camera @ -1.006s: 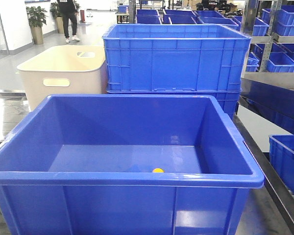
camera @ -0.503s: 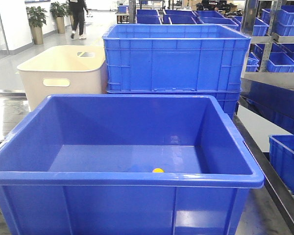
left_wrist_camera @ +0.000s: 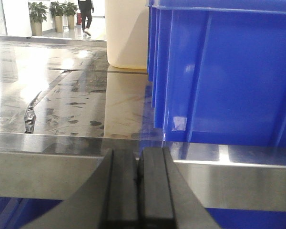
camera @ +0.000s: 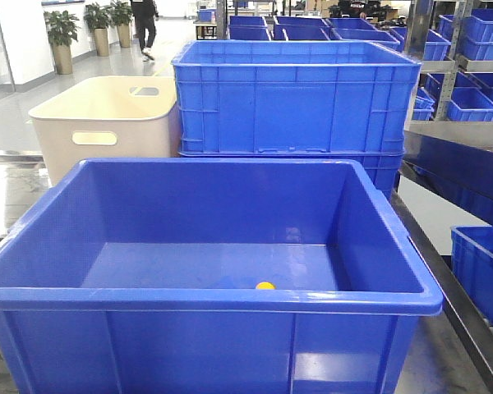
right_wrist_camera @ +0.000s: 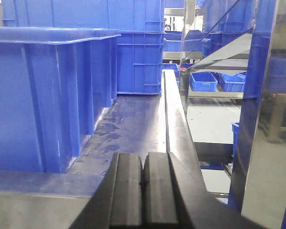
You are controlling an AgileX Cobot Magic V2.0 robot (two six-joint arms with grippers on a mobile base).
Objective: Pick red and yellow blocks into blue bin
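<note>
A: Blue bin (camera: 230,205), front view: deep tub with thick rolled rim, standing nearest the camera on the steel counter (camera: 8,193); on its floor, close to the near wall, a small yellow piece (camera: 265,286), mostly hidden by the rim, so whether it is the yellow block cannot be told; no red cube visible in any view.

B: Behind it: ribbed blue crate (camera: 296,94), stacked on another; cream tub (camera: 107,123) with handle slot, just beside the crate on its left.

A: Left tool (left_wrist_camera: 138,188), wrist view: dark pads pressed together, nothing between them; low at the counter's edge, bin wall to its right.

B: Right tool (right_wrist_camera: 144,188), wrist view: pads likewise closed and empty; bin wall to its left, shelving (right_wrist_camera: 219,71) with blue crates beyond.
</note>
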